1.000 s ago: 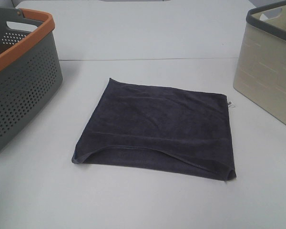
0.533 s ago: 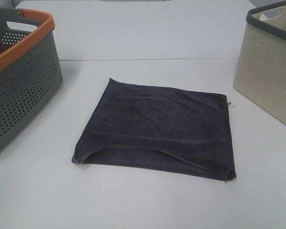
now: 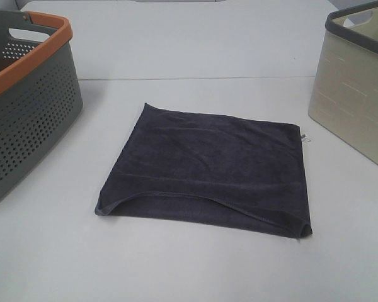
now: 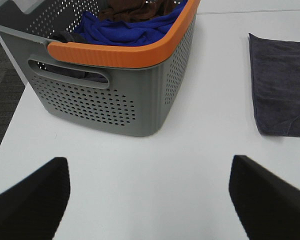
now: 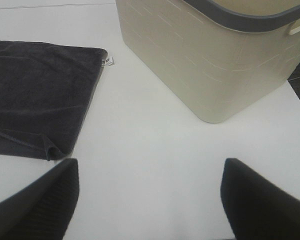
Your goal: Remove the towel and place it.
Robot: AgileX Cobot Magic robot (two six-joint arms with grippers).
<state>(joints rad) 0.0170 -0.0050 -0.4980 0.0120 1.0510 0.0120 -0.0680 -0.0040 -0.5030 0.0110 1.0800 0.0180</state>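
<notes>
The dark navy-charcoal towel (image 3: 208,171) lies folded flat on the white table between the two baskets, its small white tag (image 3: 305,138) at the far right corner. It also shows in the left wrist view (image 4: 282,85) and the right wrist view (image 5: 37,95). My left gripper (image 4: 150,200) is open and empty, above the table in front of the grey basket, apart from the towel. My right gripper (image 5: 150,195) is open and empty, above the table near the towel's right front corner. Neither gripper shows in the exterior high view.
A grey perforated basket with an orange rim (image 3: 25,107) stands at the left and holds blue and brown cloths (image 4: 130,27). A beige basket with a dark grey rim (image 3: 359,88) stands at the right; it also shows in the right wrist view (image 5: 210,60).
</notes>
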